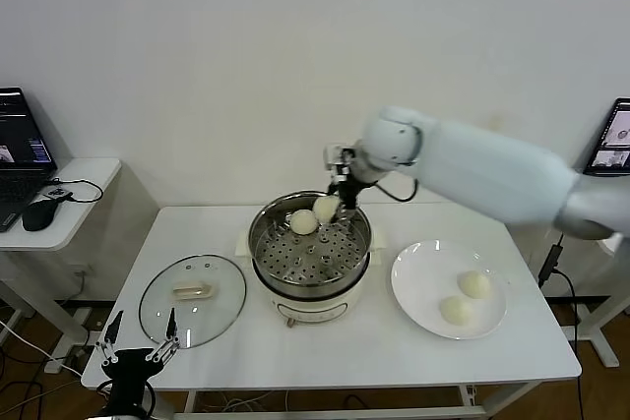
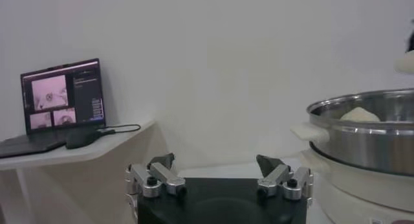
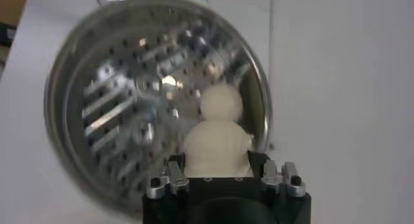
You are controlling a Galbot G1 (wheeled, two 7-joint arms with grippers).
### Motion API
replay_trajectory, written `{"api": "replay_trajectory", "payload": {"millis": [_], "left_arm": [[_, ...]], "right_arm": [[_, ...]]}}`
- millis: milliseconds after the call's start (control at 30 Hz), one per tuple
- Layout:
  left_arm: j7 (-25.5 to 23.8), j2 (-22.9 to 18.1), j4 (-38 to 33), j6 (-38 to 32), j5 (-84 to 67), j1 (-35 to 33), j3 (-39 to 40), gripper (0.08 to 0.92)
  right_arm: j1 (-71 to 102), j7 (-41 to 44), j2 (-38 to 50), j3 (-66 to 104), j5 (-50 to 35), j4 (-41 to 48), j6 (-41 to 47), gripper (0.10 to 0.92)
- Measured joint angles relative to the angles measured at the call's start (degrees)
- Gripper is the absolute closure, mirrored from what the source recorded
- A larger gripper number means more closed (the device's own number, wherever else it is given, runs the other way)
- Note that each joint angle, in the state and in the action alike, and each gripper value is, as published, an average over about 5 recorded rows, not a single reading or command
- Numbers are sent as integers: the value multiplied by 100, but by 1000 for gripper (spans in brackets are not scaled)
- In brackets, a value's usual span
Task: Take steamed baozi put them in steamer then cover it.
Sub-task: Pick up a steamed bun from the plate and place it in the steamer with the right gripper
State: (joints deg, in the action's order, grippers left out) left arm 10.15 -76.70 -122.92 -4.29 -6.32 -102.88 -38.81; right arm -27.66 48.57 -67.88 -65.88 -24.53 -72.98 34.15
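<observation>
**Operator:** I have the right hand [image 1: 329, 207] over the far side of the steamer [image 1: 309, 261], closed on one baozi [image 3: 217, 147]. A first bun [image 1: 302, 221] already sits on the perforated tray, just beside the one I'm holding. Two more [image 1: 465, 298] wait on the white plate [image 1: 413, 287] to the right of the pot.

**Observer:** And your left?

**Operator:** The left hand [image 1: 138, 349] is parked high above the near-left corner of the worktop [image 1: 394, 351], fingers spread, holding nothing. The glass lid [image 1: 192, 299] lies flat between it and the pot.

**Observer:** So how do you set this one down well?

**Operator:** In the wrist view the held bun looks very close to the seated one, possibly touching; I can't tell which. I'd judge it best to bring it down onto bare tray clear of the first, then release only once it rests there, since a soft bun dropped from height may roll against the wall. I'd also keep both buns towards the far half, leaving the near half free for the last two.

**Observer:** Risks?

**Operator:** Clipping the steel rim on the way out, and dough sticking to the fingers.
</observation>
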Motion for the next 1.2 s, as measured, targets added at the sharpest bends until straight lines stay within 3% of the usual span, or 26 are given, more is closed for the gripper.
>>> {"api": "replay_trajectory", "payload": {"millis": [767, 1033, 1200], "left_arm": [[4, 1, 12, -27, -8, 43, -13, 177], [5, -8, -4, -28, -2, 35, -14, 177], [6, -11, -18, -28, -3, 27, -18, 177]], "right_arm": [[733, -625, -1378, 12, -190, 1038, 454, 404], [704, -543, -1372, -12, -86, 1025, 493, 237], [469, -214, -1123, -76, 105, 793, 381, 204]]}}
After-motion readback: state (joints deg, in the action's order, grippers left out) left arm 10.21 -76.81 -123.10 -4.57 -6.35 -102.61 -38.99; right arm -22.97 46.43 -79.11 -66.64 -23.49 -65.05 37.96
